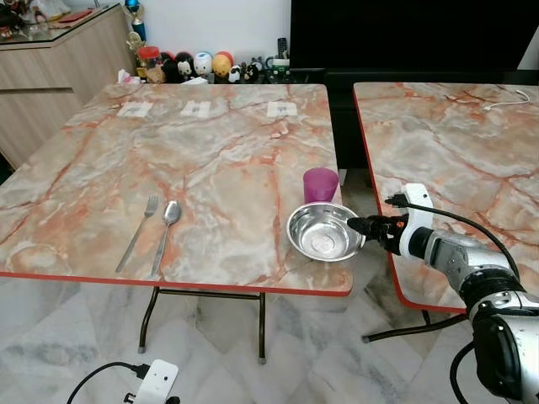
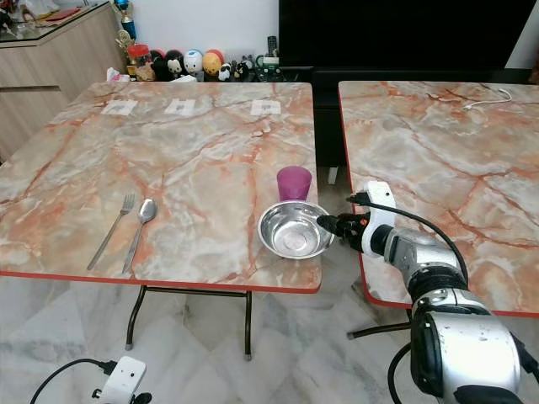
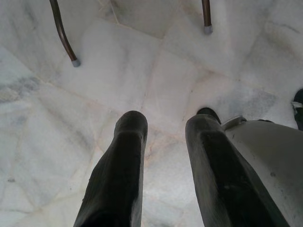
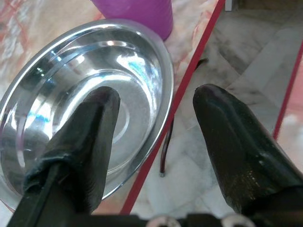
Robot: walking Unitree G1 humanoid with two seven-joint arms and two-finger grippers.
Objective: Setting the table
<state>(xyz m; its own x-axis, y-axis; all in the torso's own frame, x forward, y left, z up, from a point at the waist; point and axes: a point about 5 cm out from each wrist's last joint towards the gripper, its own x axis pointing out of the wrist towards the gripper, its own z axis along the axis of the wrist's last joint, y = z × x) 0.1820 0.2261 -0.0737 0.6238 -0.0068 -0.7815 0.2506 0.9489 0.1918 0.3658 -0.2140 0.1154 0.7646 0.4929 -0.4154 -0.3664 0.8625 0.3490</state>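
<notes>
A steel bowl [image 1: 324, 233] sits at the near right corner of the marble table [image 1: 210, 160], with a purple cup [image 1: 321, 184] just behind it. Near the front left lie a fork [image 1: 139, 231] and a spoon [image 1: 167, 231], side by side. My right gripper [image 1: 354, 225] reaches in from the right and stands open astride the bowl's right rim. In the right wrist view one finger [image 4: 90, 127] is over the bowl's inside [image 4: 61, 71] and the other finger [image 4: 232, 137] is beyond the table's red edge. My left gripper [image 3: 163, 127] hangs open over the floor.
A second marble table [image 1: 455, 143] stands to the right across a narrow gap, with a white cable [image 1: 505, 103] at its far end. Three paper slips [image 1: 195, 108] lie along the first table's far edge. Toy figures [image 1: 202, 66] and a wooden cabinet [image 1: 50, 67] stand behind.
</notes>
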